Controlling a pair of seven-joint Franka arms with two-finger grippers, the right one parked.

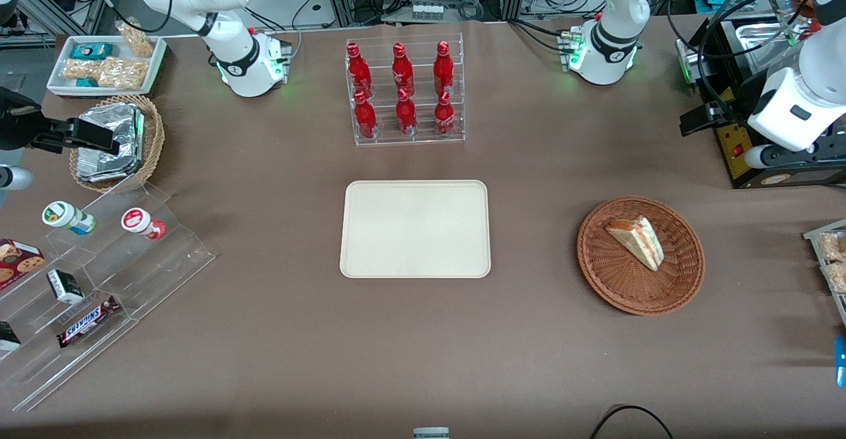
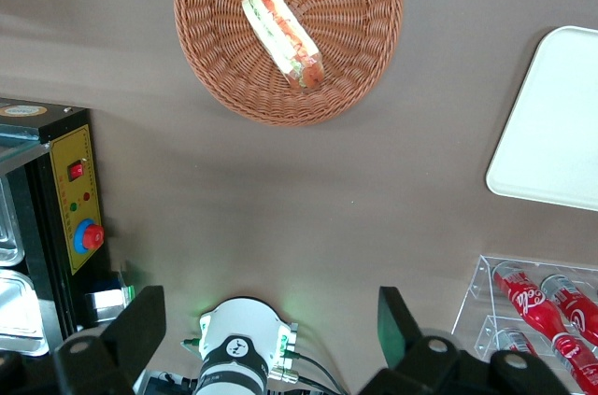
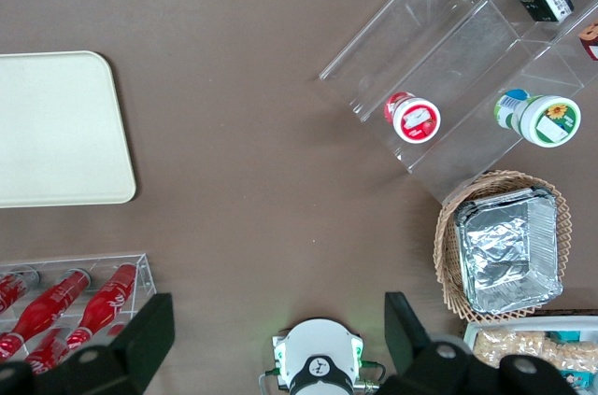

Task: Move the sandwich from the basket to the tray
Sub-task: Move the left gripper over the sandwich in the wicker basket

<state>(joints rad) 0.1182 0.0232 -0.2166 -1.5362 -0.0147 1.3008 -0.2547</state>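
Observation:
The sandwich is a clear-wrapped white bread wedge with pink-red filling. It lies in the round reddish-brown wicker basket toward the working arm's end of the table. The cream-beige tray lies flat at the table's middle with nothing on it. My left gripper hangs high above the table, farther from the front camera than the basket, beside a black box. It is open and holds nothing. The left wrist view shows the gripper with its fingers wide apart, the sandwich, the basket and a tray corner.
A clear rack of red bottles stands farther from the front camera than the tray. A black box with a red switch stands near the gripper. A snack tray sits at the working arm's table edge. Acrylic steps and a tan basket with foil packets lie toward the parked arm's end.

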